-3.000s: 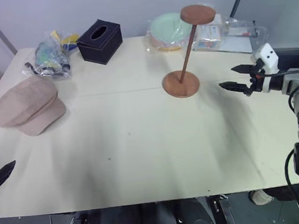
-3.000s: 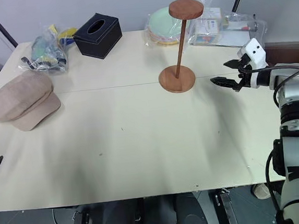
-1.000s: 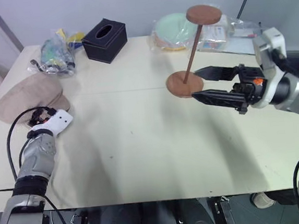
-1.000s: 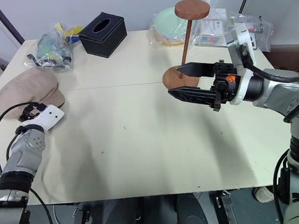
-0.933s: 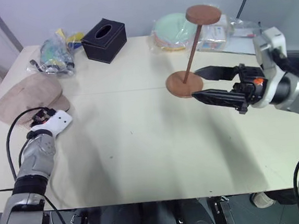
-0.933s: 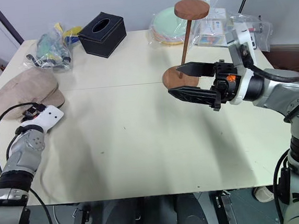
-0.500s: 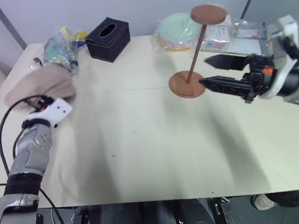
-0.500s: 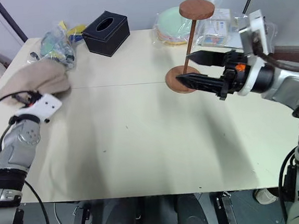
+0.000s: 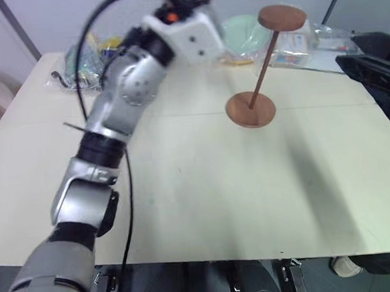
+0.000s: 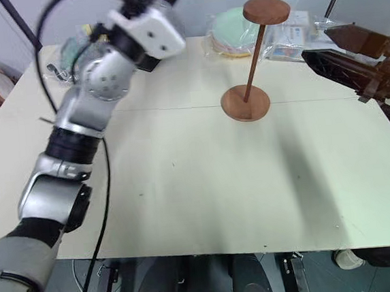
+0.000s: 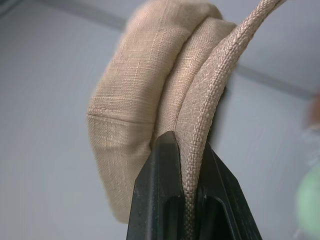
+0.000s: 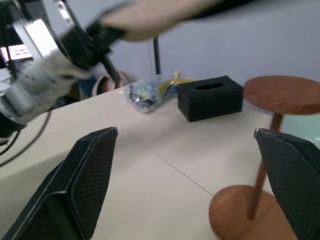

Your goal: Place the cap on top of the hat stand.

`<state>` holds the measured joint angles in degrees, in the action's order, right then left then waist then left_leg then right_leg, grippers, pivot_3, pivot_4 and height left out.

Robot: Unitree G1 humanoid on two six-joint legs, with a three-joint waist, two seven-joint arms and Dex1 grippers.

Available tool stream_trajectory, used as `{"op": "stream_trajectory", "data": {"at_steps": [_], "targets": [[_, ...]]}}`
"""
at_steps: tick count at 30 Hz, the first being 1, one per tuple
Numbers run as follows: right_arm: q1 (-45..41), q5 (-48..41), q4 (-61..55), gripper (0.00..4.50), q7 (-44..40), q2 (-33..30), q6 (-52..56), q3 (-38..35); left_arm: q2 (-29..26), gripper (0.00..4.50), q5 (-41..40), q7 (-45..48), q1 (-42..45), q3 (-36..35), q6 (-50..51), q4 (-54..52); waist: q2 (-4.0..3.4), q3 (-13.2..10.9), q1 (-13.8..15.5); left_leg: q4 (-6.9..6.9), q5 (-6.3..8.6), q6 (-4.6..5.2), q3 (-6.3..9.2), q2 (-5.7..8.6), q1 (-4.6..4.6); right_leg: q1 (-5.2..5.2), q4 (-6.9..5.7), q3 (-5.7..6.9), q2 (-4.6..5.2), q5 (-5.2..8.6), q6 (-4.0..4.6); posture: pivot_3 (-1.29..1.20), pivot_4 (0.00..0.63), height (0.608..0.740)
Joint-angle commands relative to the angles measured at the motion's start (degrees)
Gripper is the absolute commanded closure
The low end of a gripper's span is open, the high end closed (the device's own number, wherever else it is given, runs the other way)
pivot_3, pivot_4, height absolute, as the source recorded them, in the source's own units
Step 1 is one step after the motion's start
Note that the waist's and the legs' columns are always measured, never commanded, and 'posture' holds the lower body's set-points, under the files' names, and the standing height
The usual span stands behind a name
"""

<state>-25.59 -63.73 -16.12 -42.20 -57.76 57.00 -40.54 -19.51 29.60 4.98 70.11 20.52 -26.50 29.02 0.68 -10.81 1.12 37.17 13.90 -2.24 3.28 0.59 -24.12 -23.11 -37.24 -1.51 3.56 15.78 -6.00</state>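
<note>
High above the table (image 9: 205, 179), our left end effector (image 11: 187, 165) grips the cap (image 11: 160, 90) by its edge. Our right end effector (image 12: 190, 170) is spread wide near the hat stand (image 9: 260, 65).

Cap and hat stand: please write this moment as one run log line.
cap: held in shut left gripper, raised | hat stand: top bare | right gripper: open

Over on the pale table (image 10: 207, 206), the stack of pale green plates (image 10: 229, 27) sits at the far edge. Just to the right of the plates lie clear plastic packets (image 10: 288, 39) with printed cards inside. Well to the left of the plates, a black tissue box (image 12: 210, 97) rests on the tabletop, and beyond it, farther left again, sits a crinkled clear bag (image 12: 145, 92) holding colourful items, near the table's far left corner.
</note>
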Motion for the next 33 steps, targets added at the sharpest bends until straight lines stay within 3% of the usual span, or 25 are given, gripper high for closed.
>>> {"op": "stream_trajectory", "data": {"at_steps": [1,7,10,16,17,20,23,26,28,33], "targets": [[1.7,-3.3,-3.8,0.00,2.4,-0.4,0.2,-4.3,2.5,4.48,4.0,-2.6,1.3,3.7,-4.3,8.8,0.00,0.0,-0.6,-0.01,0.00,0.00,0.02,0.00,0.00,0.00,-0.01,0.00,0.00,0.00,-0.01,0.00,0.150,0.740],[5.2,-6.6,-6.6,0.00,6.9,0.8,-0.5,-5.9,5.6,4.48,11.9,-7.6,0.3,10.9,-9.6,16.4,0.00,0.0,-0.7,0.00,0.00,0.01,0.03,-0.01,-0.07,-0.10,-0.07,-0.01,-0.01,0.00,-0.01,0.00,0.150,0.740],[7.7,-2.8,-8.5,0.00,7.0,0.4,-2.6,-3.5,4.9,3.44,11.1,-7.6,-0.7,10.1,-11.0,15.4,0.00,0.0,-0.5,0.01,0.00,0.01,0.03,-0.01,-0.09,-0.12,-0.07,-0.01,0.00,0.00,-0.01,0.00,0.150,0.740],[11.6,10.6,-11.8,0.00,8.5,-0.2,-9.5,5.7,0.3,0.45,7.3,-3.6,-4.4,6.5,-11.5,7.7,-0.01,0.0,-0.6,0.03,0.00,0.00,0.03,-0.02,-0.08,-0.11,-0.09,-0.02,-0.01,0.00,-0.01,0.00,0.150,0.740],[11.8,12.8,-12.5,0.00,9.2,0.2,-10.7,7.4,-1.1,0.03,4.5,-1.2,-6.4,4.9,-11.3,4.3,-0.05,0.0,-0.7,0.03,-0.01,0.00,0.03,-0.02,-0.08,-0.13,-0.11,-0.02,-0.02,0.01,-0.01,0.00,0.150,0.740],[11.5,19.2,-15.0,0.00,12.7,1.3,-13.8,12.5,-4.5,0.03,-6.9,8.0,-12.9,-0.6,-6.9,-7.2,-0.08,0.0,-1.0,0.00,-0.01,-0.02,0.02,-0.09,-0.06,-0.15,-0.13,-0.03,-0.03,0.01,0.00,0.00,0.150,0.740],[12.6,30.4,-18.5,0.00,14.8,0.1,-19.4,20.6,-7.4,0.03,-23.2,20.5,-19.9,-5.8,5.0,-18.9,-0.10,0.0,-1.0,0.02,-0.05,-0.08,0.04,-0.12,-0.06,-0.16,-0.16,-0.02,-0.03,0.01,0.00,0.00,0.150,0.740],[11.2,40.6,-21.6,0.00,18.1,1.4,-24.1,29.8,-13.0,0.03,-47.0,34.8,-27.3,-11.8,30.7,-32.1,-0.10,0.0,-1.4,0.04,-0.06,-0.10,0.06,-0.12,-0.05,-0.14,-0.16,-0.02,-0.06,0.01,0.01,0.00,0.150,0.740],[8.8,53.6,-22.1,0.00,21.6,1.9,-29.9,39.9,-19.3,0.03,-65.4,41.5,-30.5,-18.2,51.0,-37.7,-0.11,0.0,-2.2,0.04,-0.08,-0.13,0.10,-0.19,-0.05,-0.13,-0.19,-0.01,-0.08,0.02,0.02,0.00,0.150,0.740],[2.6,77.9,-14.9,0.00,28.1,6.1,-36.3,55.1,-25.3,0.03,-81.7,44.6,-29.9,-27.7,69.4,-38.3,-0.09,0.0,-2.0,0.05,-0.15,-0.26,0.17,-0.22,0.05,-0.12,-0.29,0.01,-0.23,0.03,0.04,0.00,0.150,0.740]]}}
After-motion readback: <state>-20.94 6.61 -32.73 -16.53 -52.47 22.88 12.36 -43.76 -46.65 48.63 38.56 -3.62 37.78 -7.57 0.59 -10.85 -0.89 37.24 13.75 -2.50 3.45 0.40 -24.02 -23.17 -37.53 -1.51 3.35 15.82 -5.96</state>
